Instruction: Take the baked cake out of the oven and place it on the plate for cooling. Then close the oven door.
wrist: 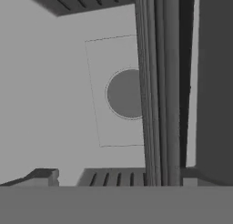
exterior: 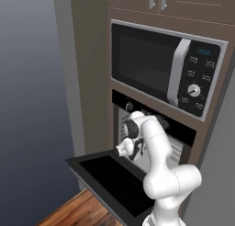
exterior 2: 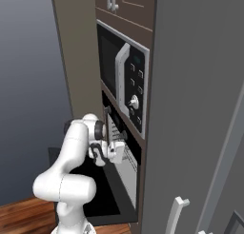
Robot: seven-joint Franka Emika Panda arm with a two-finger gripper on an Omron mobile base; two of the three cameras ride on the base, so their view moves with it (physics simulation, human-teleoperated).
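The oven (exterior: 180, 147) sits below the microwave, and its door (exterior: 108, 177) hangs down flat toward me, glass side up. My gripper (exterior: 123, 149) reaches over the open door into the mouth of the cavity (exterior 2: 125, 154). In the hand view the picture is rolled: a wire rack (wrist: 157, 104) runs edge-on from top to bottom in front of the grey back wall with its round fan disc (wrist: 123, 93). The jaws stand wide apart with the rack's edge between them. The cake and the plate are out of view.
A black-and-silver microwave (exterior: 160, 66) is mounted right above the oven, with wooden cabinet doors (exterior: 156, 0) over it. A tall grey panel (exterior 2: 200, 109) flanks the oven on the right. The dropped door juts out over the wooden floor (exterior: 75, 209).
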